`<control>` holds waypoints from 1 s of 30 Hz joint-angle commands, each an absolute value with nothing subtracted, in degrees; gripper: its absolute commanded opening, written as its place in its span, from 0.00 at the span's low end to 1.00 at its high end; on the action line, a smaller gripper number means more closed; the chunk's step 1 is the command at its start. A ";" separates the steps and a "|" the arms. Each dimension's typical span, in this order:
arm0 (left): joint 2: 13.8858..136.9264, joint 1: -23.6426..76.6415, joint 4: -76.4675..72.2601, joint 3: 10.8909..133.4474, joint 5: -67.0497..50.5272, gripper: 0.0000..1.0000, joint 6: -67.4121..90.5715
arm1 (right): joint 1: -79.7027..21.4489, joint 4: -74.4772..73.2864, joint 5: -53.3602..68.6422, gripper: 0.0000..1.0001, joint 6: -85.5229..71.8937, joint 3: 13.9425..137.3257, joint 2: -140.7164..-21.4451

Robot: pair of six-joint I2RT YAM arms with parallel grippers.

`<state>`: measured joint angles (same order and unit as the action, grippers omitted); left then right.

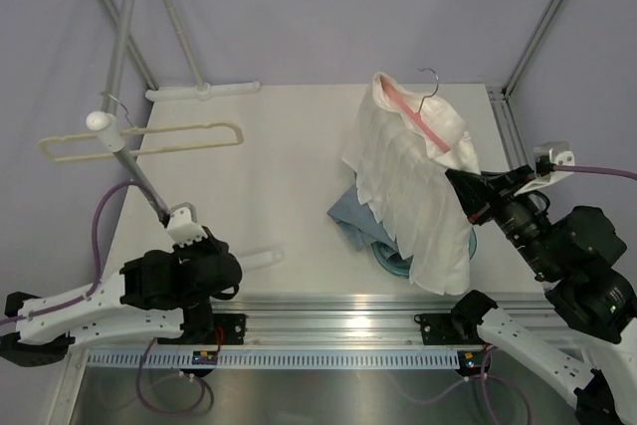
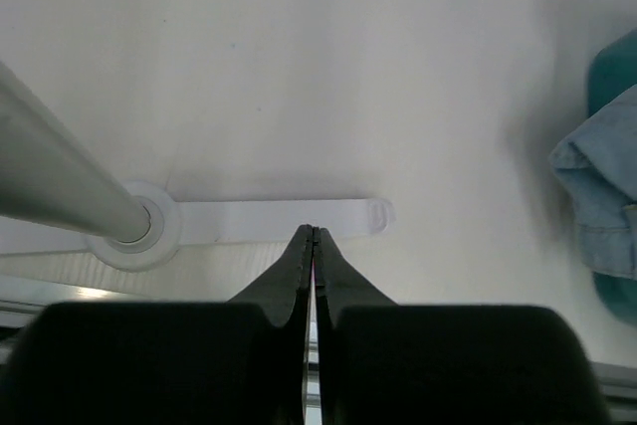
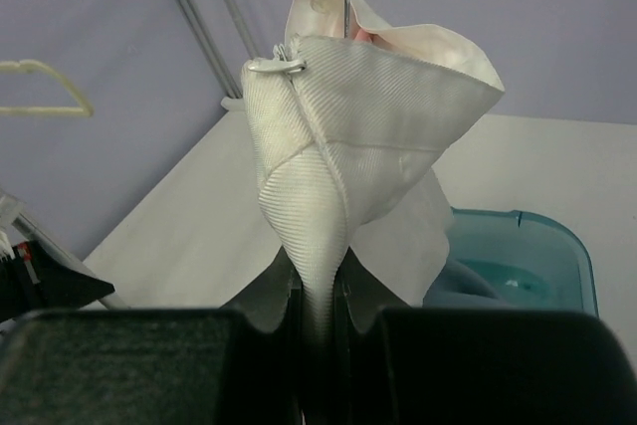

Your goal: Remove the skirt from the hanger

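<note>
Your skirt (image 1: pixel 413 186) – white and pleated – hangs in the air over the right half of the bench (image 1: pixel 279 186). Its waistband is draped over a pink hanger (image 1: pixel 418 118), whose metal hook stands free above it and is caught on nothing. The hem trails down toward the near edge. Your right pincer (image 3: pixel 318 288) is clenched on the skirt: in the right wrist view a twisted fold of the white cloth runs straight down between the two fingers, and in the top view the same arm reaches in from the right and meets the cloth on its right edge. Under the hanging skirt lies a crumpled blue denim cloth (image 1: pixel 346 214), partly resting in a teal basin (image 3: pixel 537 246) that sits on the bench beneath and a little nearer than the garment. Well apart, on the left, your left pincer (image 2: pixel 314 246) is clenched on nothing – its fingers meet tip to tip well above the bench. They point at a flat white rack foot (image 2: pixel 269 218), beside the base of a grey rack pole (image 2: pixel 60 181). A cream hanger (image 1: pixel 139 141) hangs bare on that rack at the far left.
</note>
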<state>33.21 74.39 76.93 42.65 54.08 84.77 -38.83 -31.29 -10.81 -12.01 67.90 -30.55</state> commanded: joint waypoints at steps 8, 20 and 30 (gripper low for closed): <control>15.82 73.48 88.68 46.93 63.45 0.00 91.94 | -38.93 -32.34 -9.05 0.00 -12.57 69.96 -26.72; 31.55 72.77 74.74 52.32 55.92 0.00 71.60 | -38.85 -32.25 -8.00 0.00 -12.66 68.91 -27.68; 38.56 78.65 26.12 47.51 35.86 0.22 44.32 | -38.85 -41.03 5.08 0.00 -12.39 73.72 -35.06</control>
<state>34.81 75.79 45.84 42.26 41.41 57.54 -38.83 -39.97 -3.29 -12.43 69.41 -33.21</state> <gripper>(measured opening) 0.221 0.136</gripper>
